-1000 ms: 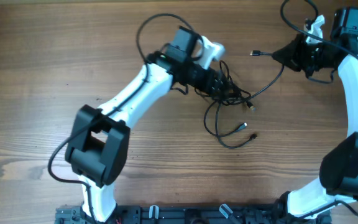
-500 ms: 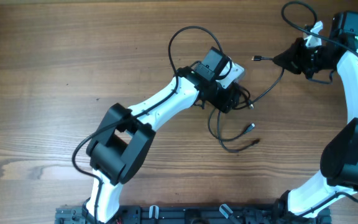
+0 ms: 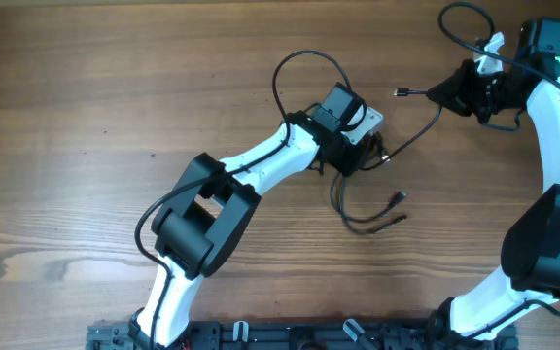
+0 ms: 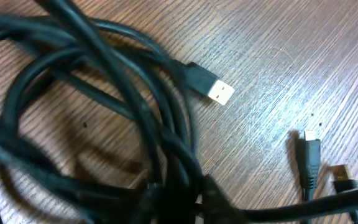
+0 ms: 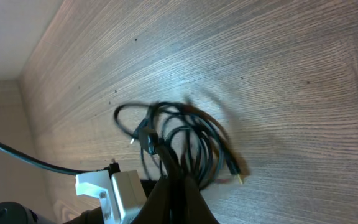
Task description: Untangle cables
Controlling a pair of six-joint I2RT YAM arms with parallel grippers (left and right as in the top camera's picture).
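The cables lie as a black tangle in the middle of the table, with loose ends and small plugs (image 3: 397, 198) trailing to the lower right. My left gripper (image 3: 365, 156) is down in the tangle. In the left wrist view its dark jaws (image 4: 179, 208) are closed round several strands, beside a silver-tipped USB plug (image 4: 219, 92) and two small plugs (image 4: 309, 152). My right gripper (image 3: 442, 94) is at the upper right, shut on one strand (image 3: 421, 133) that runs back to the tangle, its plug (image 3: 401, 92) sticking out to the left. In the right wrist view the right gripper (image 5: 176, 186) pinches that strand, and the tangle (image 5: 185, 134) lies beyond.
Bare wooden tabletop (image 3: 86, 97) surrounds the tangle. The left arm's own thicker cable arcs in a loop (image 3: 299, 60) above its wrist. The right arm (image 3: 557, 136) curves down the right edge. The left wrist's white camera mount (image 5: 117, 193) shows in the right wrist view.
My left arm lowered onto the tangle, and its jaws closed from wide open onto the strands. The right gripper barely moved and kept its hold.
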